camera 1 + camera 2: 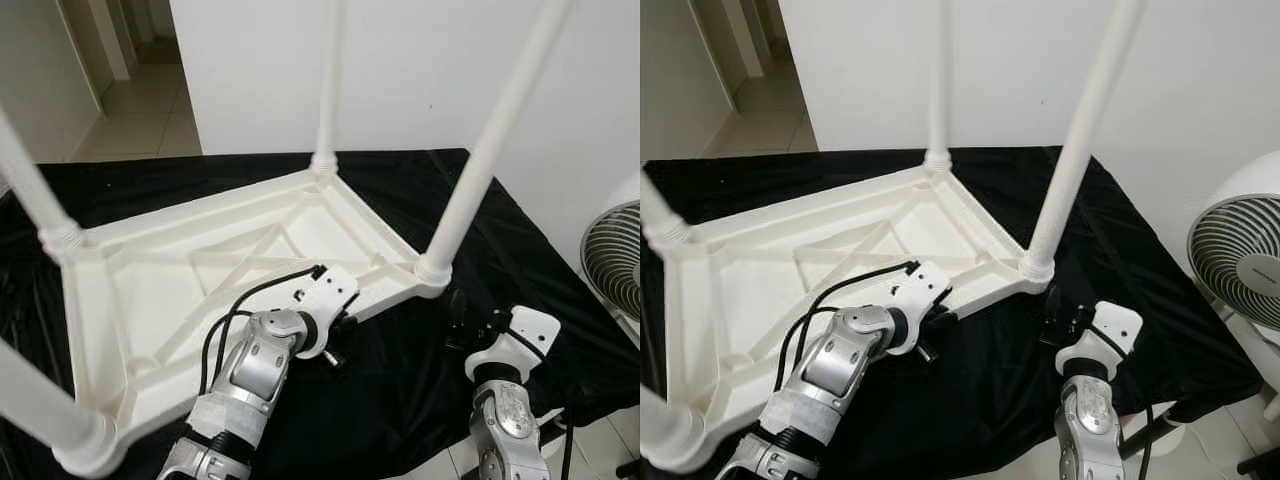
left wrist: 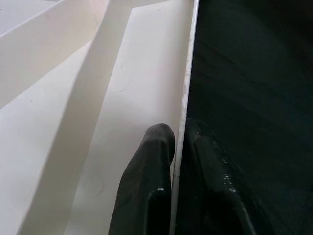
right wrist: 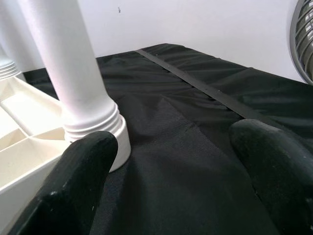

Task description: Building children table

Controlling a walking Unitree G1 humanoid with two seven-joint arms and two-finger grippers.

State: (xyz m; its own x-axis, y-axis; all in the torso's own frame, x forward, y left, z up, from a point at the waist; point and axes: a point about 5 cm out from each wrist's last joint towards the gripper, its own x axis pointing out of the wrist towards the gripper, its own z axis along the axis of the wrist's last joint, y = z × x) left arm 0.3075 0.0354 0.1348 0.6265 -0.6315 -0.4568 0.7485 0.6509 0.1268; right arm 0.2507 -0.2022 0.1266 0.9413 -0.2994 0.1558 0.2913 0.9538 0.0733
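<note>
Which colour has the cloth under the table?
Black cloth; the left eye view shows it best.

A home, by the look of it. Plain white walls (image 1: pixel 420 70) fill the top of the frame, and at the upper left a doorway (image 1: pixel 130 60) opens onto a passage with pale floor tiles (image 1: pixel 140 125). At the right edge stands a household fan (image 1: pixel 1240 255). A black cloth (image 1: pixel 400 370) covers the worktop, on which a white plastic children's table (image 1: pixel 230 270) lies upside down.
</note>
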